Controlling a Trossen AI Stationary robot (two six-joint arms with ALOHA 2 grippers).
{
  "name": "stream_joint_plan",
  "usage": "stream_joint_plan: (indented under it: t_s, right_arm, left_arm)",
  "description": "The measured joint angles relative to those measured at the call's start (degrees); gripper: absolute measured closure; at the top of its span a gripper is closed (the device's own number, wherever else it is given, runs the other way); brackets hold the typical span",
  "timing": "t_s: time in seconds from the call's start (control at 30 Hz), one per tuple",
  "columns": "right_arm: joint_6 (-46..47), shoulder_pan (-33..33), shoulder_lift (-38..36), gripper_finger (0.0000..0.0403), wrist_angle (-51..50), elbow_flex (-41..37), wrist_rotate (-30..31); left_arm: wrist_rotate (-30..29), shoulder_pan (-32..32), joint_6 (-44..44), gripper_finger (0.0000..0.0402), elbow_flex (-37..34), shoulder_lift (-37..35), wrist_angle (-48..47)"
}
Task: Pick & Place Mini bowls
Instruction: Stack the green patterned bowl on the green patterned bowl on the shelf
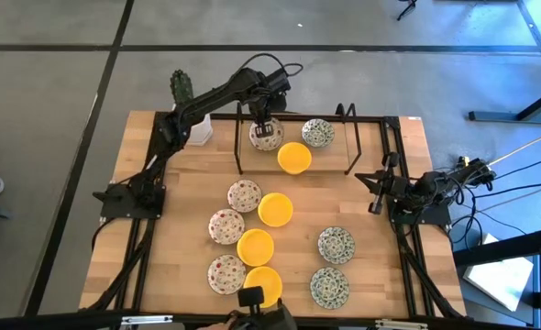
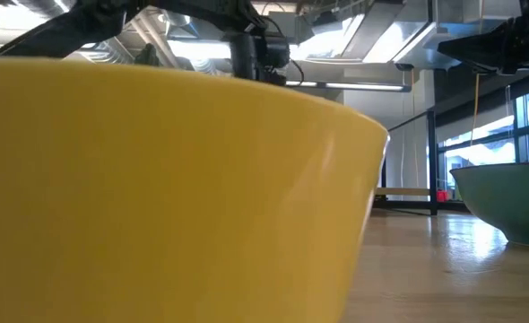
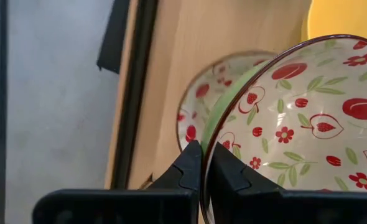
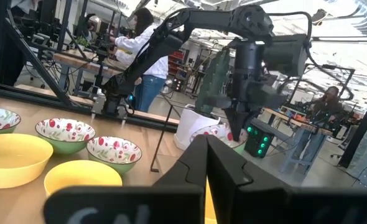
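Note:
My left gripper (image 1: 264,124) reaches to the table's far side and is shut on a cream mini bowl with red floral speckles (image 3: 308,112). A second red floral bowl (image 3: 199,99) sits on the table right under it. A yellow bowl (image 1: 294,157) and a grey-green patterned bowl (image 1: 318,133) stand close by. Several more bowls lie on the near half: red floral (image 1: 244,195), yellow (image 1: 275,209), grey-green (image 1: 336,244). My right gripper (image 1: 376,191) waits shut at the table's right edge, touching nothing. My left gripper pinches the red floral bowl's rim (image 3: 203,186), one finger (image 3: 233,180) inside the bowl and the other (image 3: 185,171) on its green outer wall. The fingers come from above, pointing down. The bowl hangs tilted over the second floral bowl; whether they touch, I cannot tell.
A black wire frame (image 1: 238,165) stands over the far bowls, its legs either side of my left gripper. A white square pot (image 1: 197,131) with a cactus (image 1: 181,87) sits at the far left corner. In the low view a yellow bowl (image 2: 157,197) fills most of the picture.

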Motion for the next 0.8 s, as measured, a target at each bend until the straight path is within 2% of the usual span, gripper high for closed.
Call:
stream_joint_plan:
  t_s: [0.8]
  right_arm:
    - [-0.01,0.0,0.01,0.0393,0.01,0.0,-0.02]
  left_arm:
    - [0.72,0.7,-0.18,0.0386,0.0,3.25,0.41]
